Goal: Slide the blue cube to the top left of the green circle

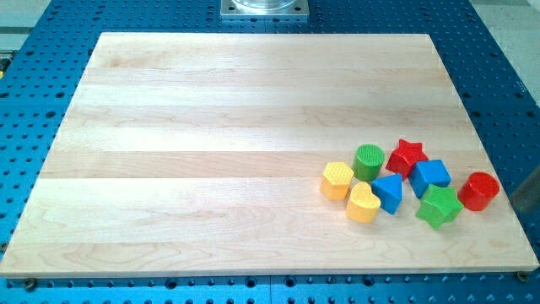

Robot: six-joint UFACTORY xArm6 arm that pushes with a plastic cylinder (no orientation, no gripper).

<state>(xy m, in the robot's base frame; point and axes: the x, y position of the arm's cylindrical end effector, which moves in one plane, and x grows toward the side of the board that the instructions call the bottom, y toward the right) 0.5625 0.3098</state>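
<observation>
The blue cube [430, 176] lies near the board's lower right, in a tight cluster. The green circle [369, 159] stands to its left, a little higher, with the red star [406, 155] between them. A blurred dark rod shows at the view's right edge. My tip [517, 203] is at its lower end, to the right of the red circle [479, 190], well right of the blue cube and touching no block.
A blue triangle [389, 192], a green star [439, 206], a yellow heart [364, 203] and a yellow hexagon [337, 180] crowd around the cube and circle. The wooden board [211, 152] lies on a blue perforated table. The board's right edge is close to the cluster.
</observation>
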